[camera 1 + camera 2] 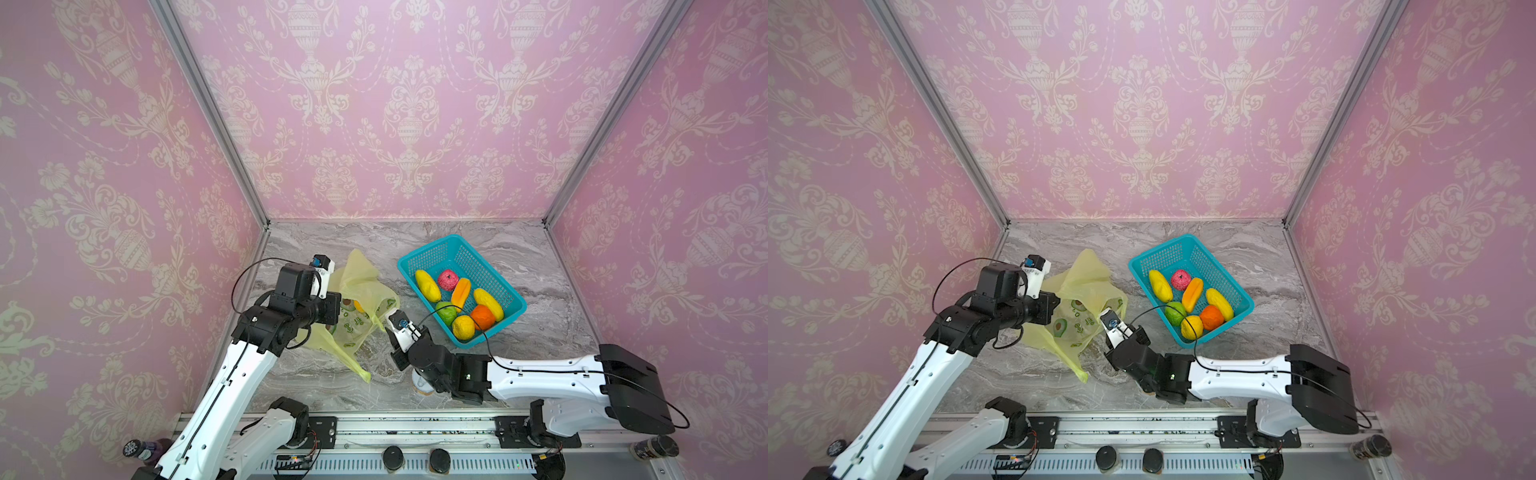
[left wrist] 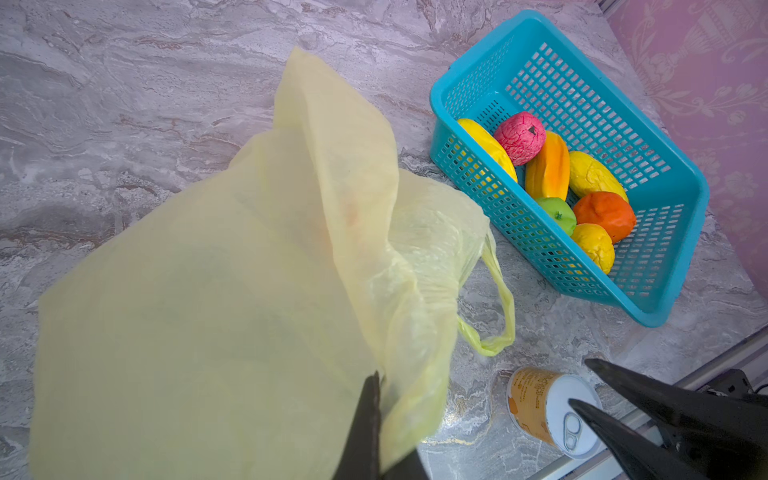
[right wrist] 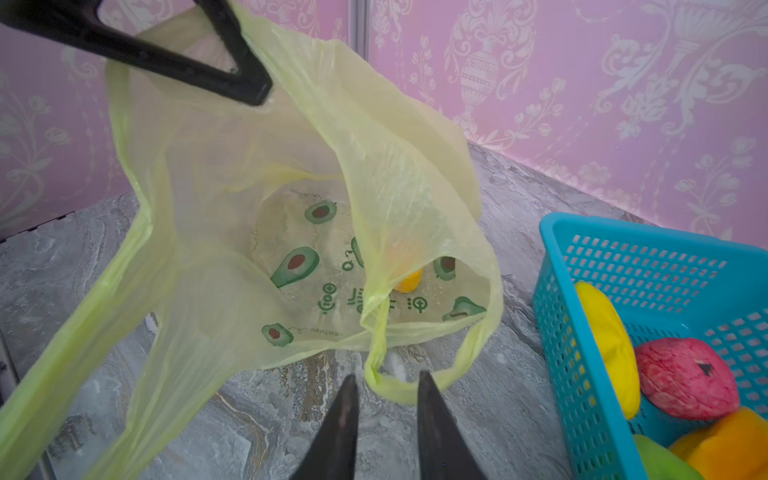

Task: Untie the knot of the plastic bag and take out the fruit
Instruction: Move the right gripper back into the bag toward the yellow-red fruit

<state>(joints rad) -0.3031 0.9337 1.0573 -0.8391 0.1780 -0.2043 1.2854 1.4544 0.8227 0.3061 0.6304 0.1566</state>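
The yellow-green plastic bag (image 1: 361, 286) (image 3: 399, 174) is held up by one side, its mouth gaping. My left gripper (image 2: 376, 376) (image 3: 255, 93) is shut on the bag's upper edge. No knot is in view; the handle strips hang as loose loops. One yellow-orange fruit (image 3: 407, 279) lies inside the bag. Several more fruit (image 1: 461, 293) (image 2: 519, 137) lie in the teal basket (image 1: 428, 250). My right gripper (image 3: 387, 374) (image 2: 582, 382) hovers well above the table at the bag's near handle loop (image 3: 390, 392). Its jaws stand a little apart, with the loop at the fingertips and not pinched.
The teal basket (image 2: 478, 50) sits right of the bag, near the right wall. An orange-labelled can with a white pull-tab lid (image 2: 536, 407) lies on the marble table by the front rail, under my right arm (image 1: 540, 374). Pink walls close in three sides.
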